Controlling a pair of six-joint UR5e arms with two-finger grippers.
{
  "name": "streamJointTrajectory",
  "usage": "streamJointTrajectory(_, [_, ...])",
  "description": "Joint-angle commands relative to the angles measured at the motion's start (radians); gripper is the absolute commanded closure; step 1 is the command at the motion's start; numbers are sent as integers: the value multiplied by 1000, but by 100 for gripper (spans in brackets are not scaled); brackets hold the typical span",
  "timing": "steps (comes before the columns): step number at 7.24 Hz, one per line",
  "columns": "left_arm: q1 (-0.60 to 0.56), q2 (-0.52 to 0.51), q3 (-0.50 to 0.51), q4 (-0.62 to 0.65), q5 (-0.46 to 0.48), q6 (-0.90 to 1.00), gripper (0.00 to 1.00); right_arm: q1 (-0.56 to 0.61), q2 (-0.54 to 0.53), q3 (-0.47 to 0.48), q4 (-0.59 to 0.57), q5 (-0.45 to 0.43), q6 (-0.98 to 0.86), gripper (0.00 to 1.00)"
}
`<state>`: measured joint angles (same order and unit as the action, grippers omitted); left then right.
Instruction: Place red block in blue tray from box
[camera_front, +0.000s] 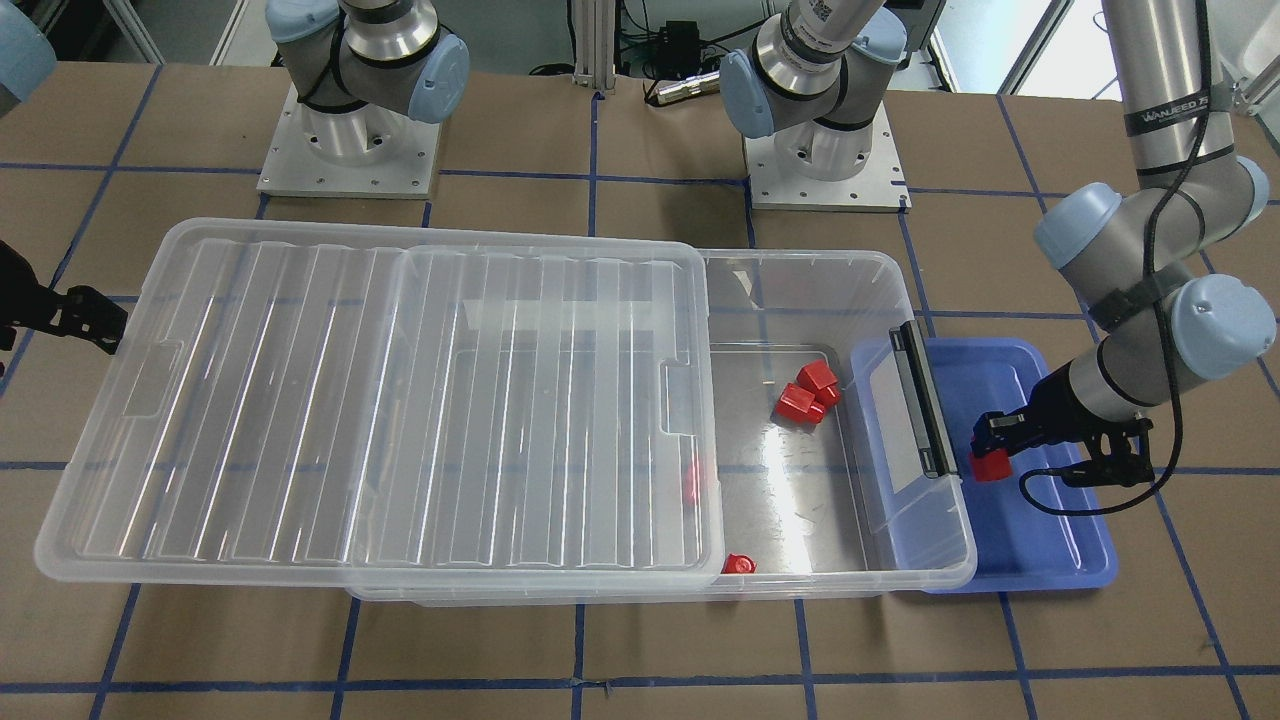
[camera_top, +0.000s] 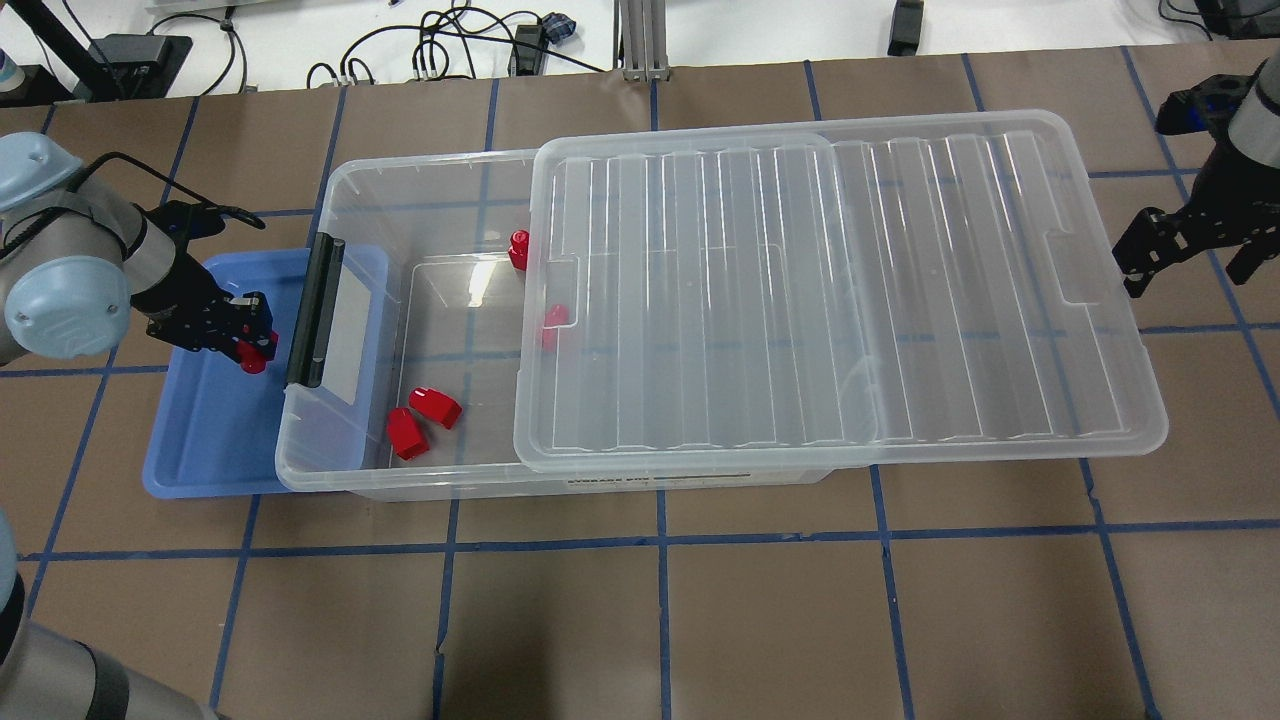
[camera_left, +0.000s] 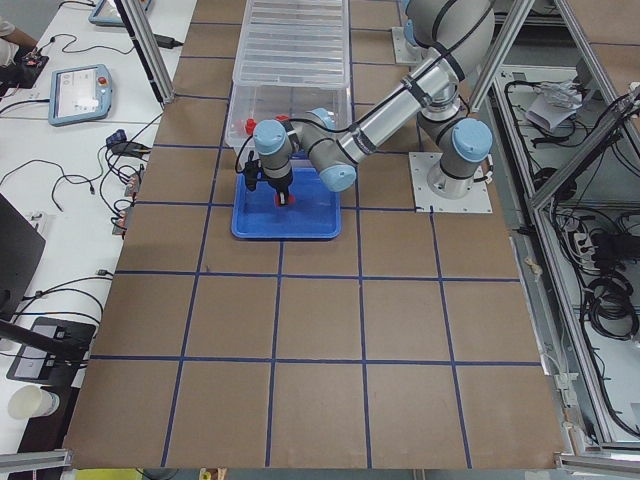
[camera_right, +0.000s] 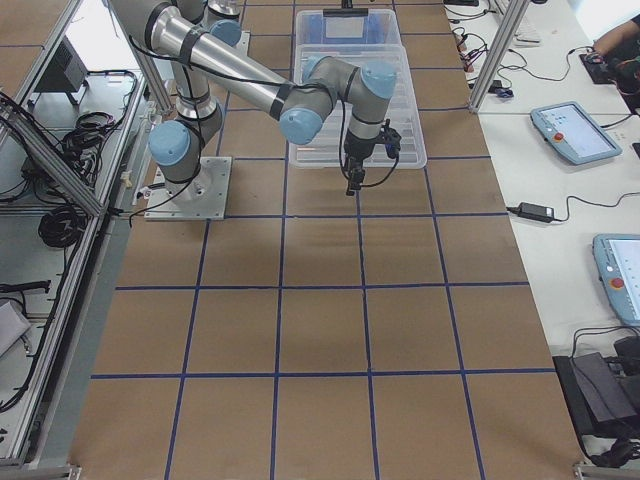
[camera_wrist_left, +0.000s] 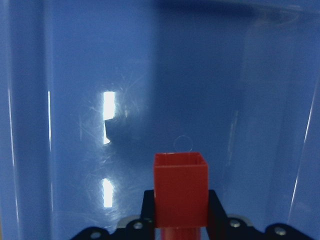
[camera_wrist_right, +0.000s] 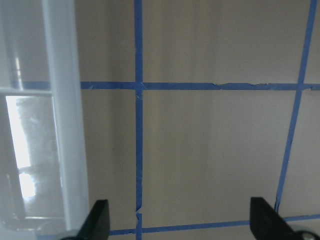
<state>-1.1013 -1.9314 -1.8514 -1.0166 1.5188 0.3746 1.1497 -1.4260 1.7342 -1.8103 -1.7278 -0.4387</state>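
My left gripper (camera_front: 985, 447) is opening to release a red block (camera_front: 992, 467) low over the blue tray (camera_front: 1040, 540), beside the box's black latch bar (camera_front: 925, 397). In the left wrist view the red block (camera_wrist_left: 180, 187) sits between the jaws above the blue tray floor (camera_wrist_left: 75, 75). The clear box (camera_top: 420, 175) holds several more red blocks, two of them together (camera_top: 407, 432) near its open end. Its ribbed lid (camera_top: 830, 300) is slid aside toward my right. My right gripper (camera_top: 1185, 255) is open and empty past the lid's far end.
The blue tray (camera_top: 200, 450) lies partly under the box's latch end. Two red blocks (camera_top: 519, 248) (camera_top: 553, 318) sit at the lid's edge. Brown table (camera_top: 760, 600) with blue tape lines surrounds the box. Both arm bases (camera_front: 345, 150) stand behind it.
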Motion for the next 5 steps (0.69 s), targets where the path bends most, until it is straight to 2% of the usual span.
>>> streamJointTrajectory(1, [-12, 43, 12, -14, 4, -3, 0, 2, 1, 2, 9, 27, 3, 0])
streamJointTrajectory(2, [-17, 76, 46, -92, 4, -5, 0, 18, 1, 2, 11, 27, 24, 0])
streamJointTrajectory(3, [-31, 113, 123, -247, 3, -8, 0, 62, -1, 2, 11, 25, 85, 0])
streamJointTrajectory(5, [-89, 146, 255, -435, 9, -60, 0, 143, 1, 2, 11, 25, 211, 0])
